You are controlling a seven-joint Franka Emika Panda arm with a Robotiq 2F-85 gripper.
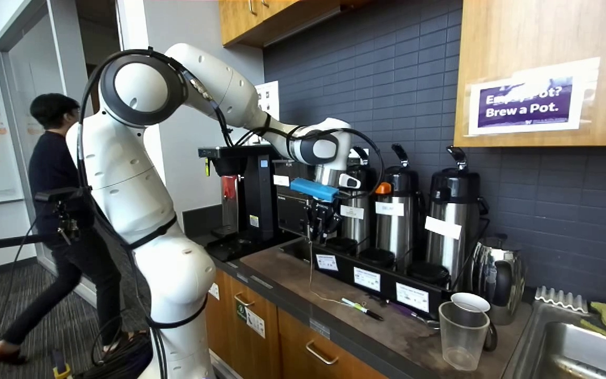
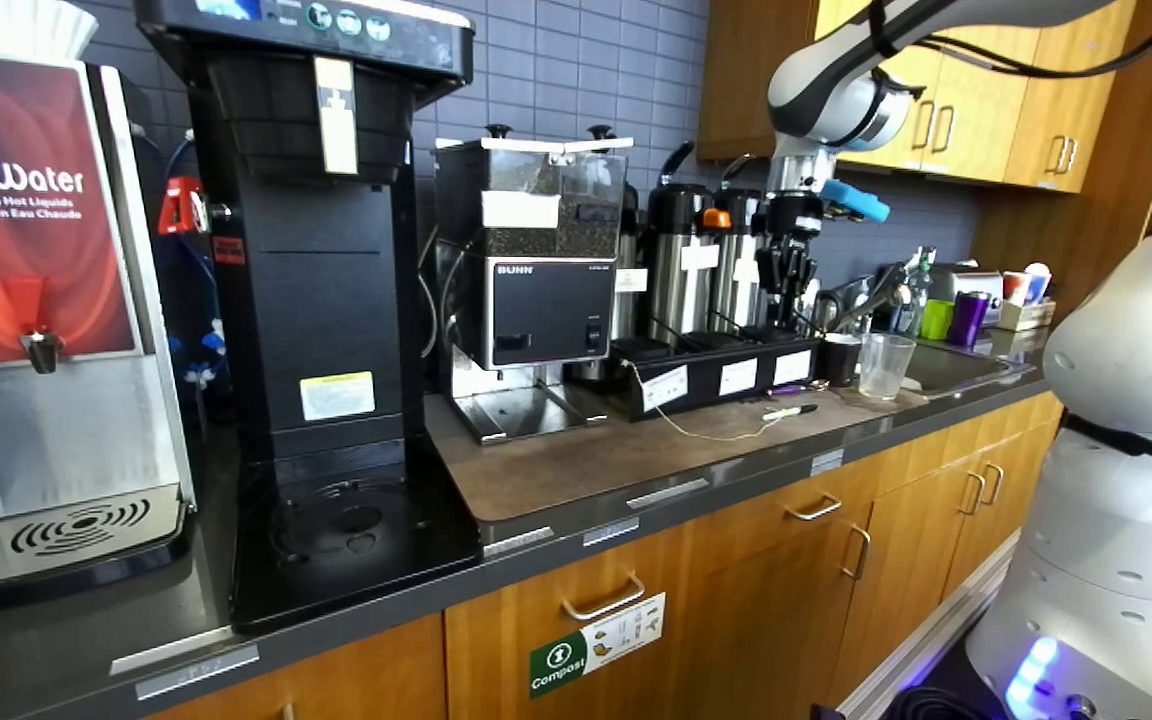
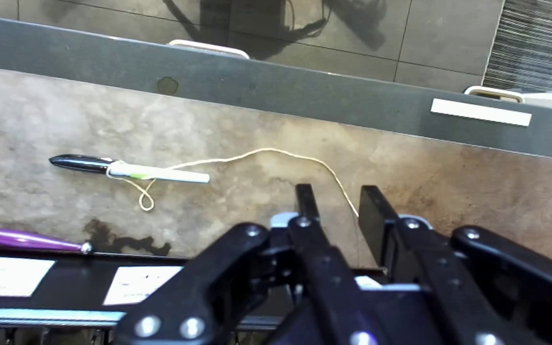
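- Yellowish string [image 3: 266, 149] runs along the counter [image 3: 266, 86] from a marker [image 3: 130, 169], and we see it looped round the white barrel near the black cap.
- We place the marker between the counter's front edge and the black rack [image 2: 704, 385], lying roughly in line with both.
- Above the string hangs the gripper [image 3: 337, 196], its fingers apart with the counter showing through the gap; we see nothing clasped. The string passes out of sight behind one finger, and we cannot tell whether they touch.
- By its look, we expect the string to be light, limp and hard to pick up where it lies flat; the stretch that seems to rise toward the rack looks the easier hold.
- Light, stiff and smooth is our guess for the marker. It may roll, so we would take it across the bare part of its barrel, clear of the loop.
- Wrist view alone makes the loop and the finger gap plain; in an exterior view we can follow the string up to the rack's end by the coffee grinder [image 2: 551, 310].
- Only in an exterior view do we find a person [image 1: 61, 173] in mid-stride, well apart from the counter.
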